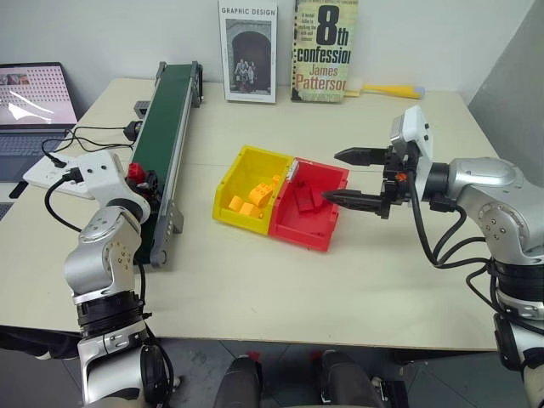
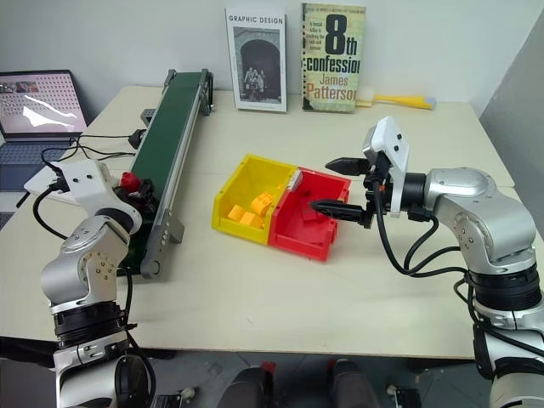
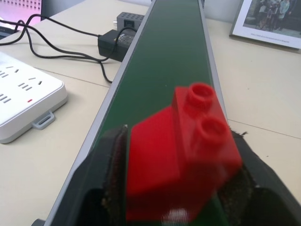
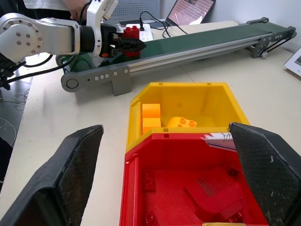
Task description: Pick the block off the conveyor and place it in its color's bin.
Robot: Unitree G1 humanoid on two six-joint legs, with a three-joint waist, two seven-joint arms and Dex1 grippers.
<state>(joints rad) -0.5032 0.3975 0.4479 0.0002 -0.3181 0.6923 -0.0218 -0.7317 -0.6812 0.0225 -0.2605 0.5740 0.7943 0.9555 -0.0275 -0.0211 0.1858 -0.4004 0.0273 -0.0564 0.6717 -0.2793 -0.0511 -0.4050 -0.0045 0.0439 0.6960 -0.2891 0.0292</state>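
Left gripper (image 3: 181, 188) pinching red block (image 3: 188, 146) over near end of conveyor (image 1: 166, 119), by table's left edge. Right gripper (image 1: 353, 177) spread wide, above red bin (image 1: 314, 212).

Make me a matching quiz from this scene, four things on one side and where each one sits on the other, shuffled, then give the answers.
Things:
1. red block
2. orange-yellow blocks
3. right claw
4. two books

Places:
A. propped against the back wall
B. hovering open beside the red bin
C. between the left claw's fingers, over the conveyor
D. inside the yellow bin

Pairs: 1-C, 2-D, 3-B, 4-A
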